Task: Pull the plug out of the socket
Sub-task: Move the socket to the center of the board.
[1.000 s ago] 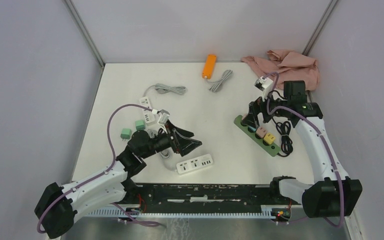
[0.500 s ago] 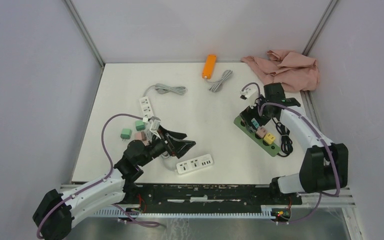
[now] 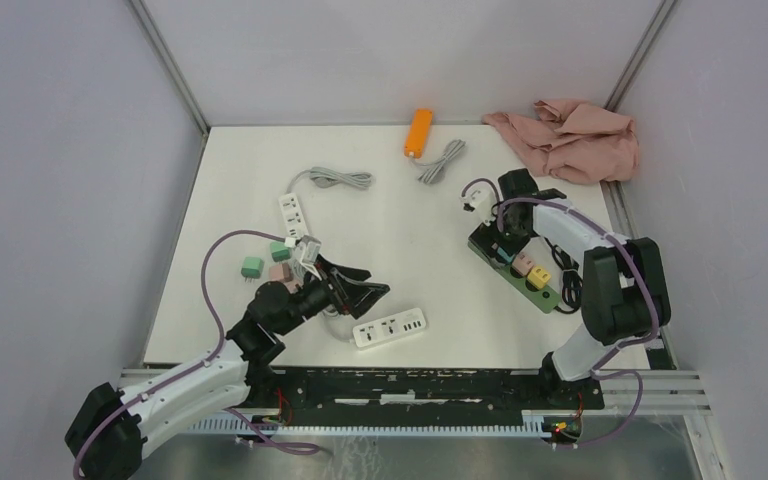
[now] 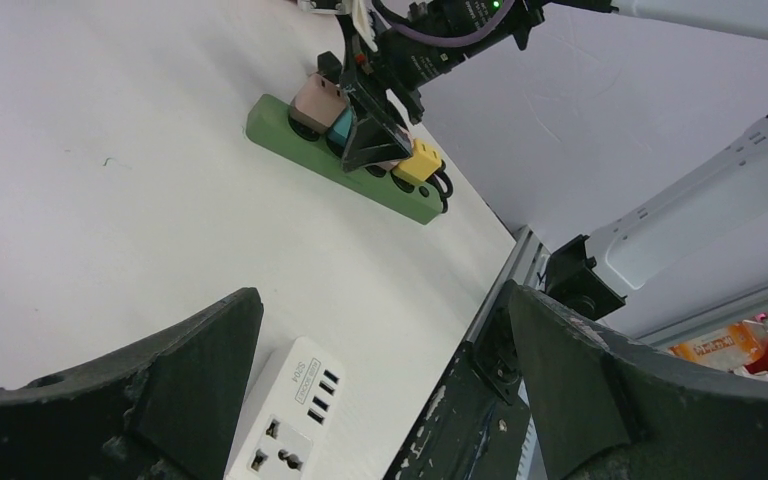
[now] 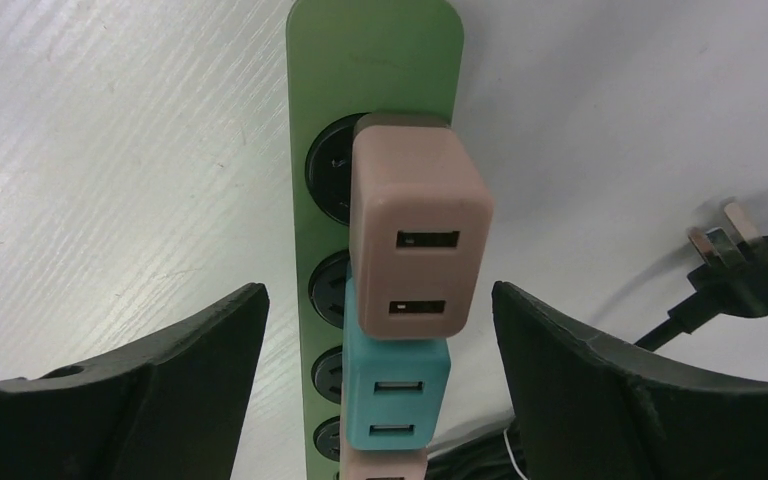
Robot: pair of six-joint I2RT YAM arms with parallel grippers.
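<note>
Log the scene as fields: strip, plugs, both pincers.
strip: green power strip
plugs seated: pink plug nearest the strip's end, teal plug next, yellow plug further along
right pincer: open, straddling the pink plug, no contact visible
left pincer: open, empty, near white power strip
status: pink plug not yet pulled

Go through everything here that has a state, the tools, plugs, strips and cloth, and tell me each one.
left tool: open, holding nothing
right tool: open, straddling the end pink adapter, not gripping
end pink adapter: plugged into green strip
teal adapter: plugged in
yellow adapter: plugged in
black plug: unplugged, lying loose
white strip: sockets empty
cloth: crumpled
</note>
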